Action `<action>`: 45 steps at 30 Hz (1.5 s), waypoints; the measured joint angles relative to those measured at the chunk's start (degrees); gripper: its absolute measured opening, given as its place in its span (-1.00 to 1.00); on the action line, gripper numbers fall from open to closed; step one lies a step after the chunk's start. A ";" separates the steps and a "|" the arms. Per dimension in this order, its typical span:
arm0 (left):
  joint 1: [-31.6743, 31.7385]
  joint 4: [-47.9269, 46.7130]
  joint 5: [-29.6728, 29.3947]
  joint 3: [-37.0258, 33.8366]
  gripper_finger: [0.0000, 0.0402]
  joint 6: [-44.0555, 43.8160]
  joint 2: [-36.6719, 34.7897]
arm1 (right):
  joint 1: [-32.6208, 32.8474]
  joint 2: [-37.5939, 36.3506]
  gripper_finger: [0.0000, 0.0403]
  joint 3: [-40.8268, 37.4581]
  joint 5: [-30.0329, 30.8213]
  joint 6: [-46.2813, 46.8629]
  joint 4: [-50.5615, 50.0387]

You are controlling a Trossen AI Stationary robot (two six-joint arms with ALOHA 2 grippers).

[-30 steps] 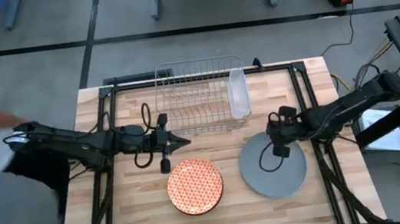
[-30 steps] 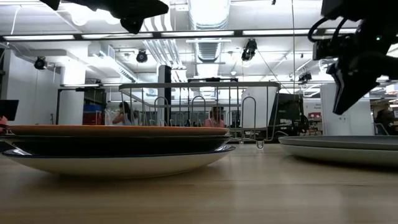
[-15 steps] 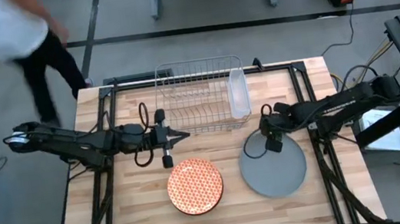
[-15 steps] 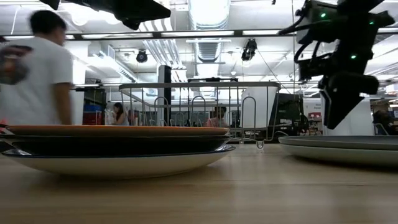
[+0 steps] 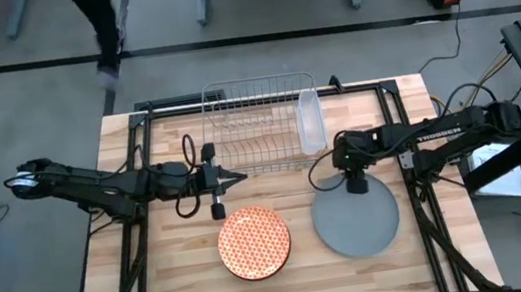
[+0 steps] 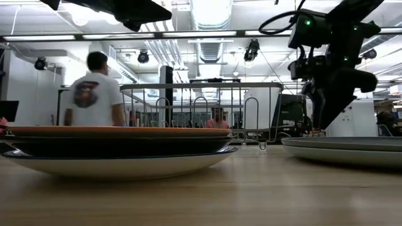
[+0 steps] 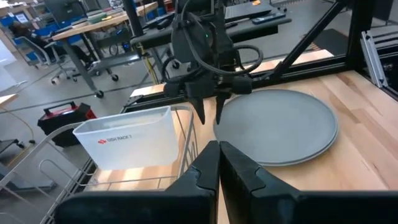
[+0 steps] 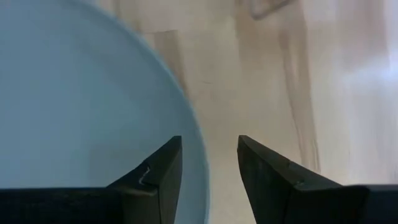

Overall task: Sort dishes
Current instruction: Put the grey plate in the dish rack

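A large grey plate [image 5: 356, 219] lies flat on the table at the right. My right gripper [image 5: 355, 186] hangs open just over its far-left rim [image 8: 198, 149], pointing steeply down. One finger [image 8: 152, 183] is over the plate and the other [image 8: 273, 177] over the bare wood. In the low view its tips [image 6: 323, 124] stand slightly above the plate [image 6: 342, 149]. An orange-and-white patterned plate [image 5: 254, 243] tops a stack [image 6: 119, 150] of dishes at the middle. My left gripper [image 5: 237, 178] is shut on nothing and hovers level, between the rack and the stack.
A wire rack [image 5: 258, 126] stands at the far middle of the table. A clear plastic tub [image 5: 310, 124] sits at its right end, close to my right gripper. A person [image 6: 94, 94] walks in the room beyond the far edge. Bare wood lies along the near edge.
My right gripper has moved toward the table's left edge, from over the grey plate's far part to its far-left rim. It has turned about and sunk a little. The grey plate and the stack have not moved. A person has walked across behind the table.
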 joint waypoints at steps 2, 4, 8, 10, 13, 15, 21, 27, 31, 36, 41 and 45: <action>0.00 -0.63 0.00 -0.01 -1.00 -0.03 0.00 | 0.00 0.36 -0.30 0.00 -0.39 -1.26 0.00; 0.00 -1.07 0.00 -0.07 -1.00 -0.10 0.02 | 0.00 1.26 -0.31 0.00 -1.26 -1.73 -0.02; 0.00 -1.39 0.00 -0.09 -1.00 -0.45 0.02 | 0.03 4.71 -0.33 0.00 -1.22 -3.10 0.03; 0.00 -1.37 0.00 -0.09 -1.00 -0.46 0.02 | 0.02 7.04 -0.33 0.00 -1.12 -3.21 0.50; 0.00 -1.39 0.00 -0.09 -1.00 -0.47 0.02 | 0.04 10.03 -0.33 0.00 -1.47 -3.47 1.44; 0.00 -1.39 0.00 -0.09 -1.00 -0.47 0.02 | 0.09 11.57 -0.34 0.16 -1.97 -3.81 1.57; 0.00 -1.38 0.00 -0.11 -1.00 -0.71 0.02 | 0.05 11.90 -0.51 0.18 -1.58 -4.49 1.81; 0.02 -1.35 0.00 -0.11 -1.00 -0.71 0.02 | 0.02 8.80 -0.88 -0.15 -1.10 -4.18 1.56; 0.02 -1.30 0.00 -0.11 -1.00 -0.95 0.02 | 0.04 7.75 -0.97 -0.13 -0.92 -3.49 1.62; 0.02 -0.14 0.00 -0.11 -1.00 -0.95 0.02 | 0.04 6.74 -0.99 -0.13 0.87 -1.98 0.59; 0.04 0.61 0.00 -0.11 -1.00 -0.95 0.02 | 0.09 4.89 -1.00 -0.13 1.54 -1.51 0.22; 0.04 0.78 0.00 -0.11 -1.00 -1.16 0.02 | 0.09 2.47 -1.00 0.03 1.87 -1.44 0.08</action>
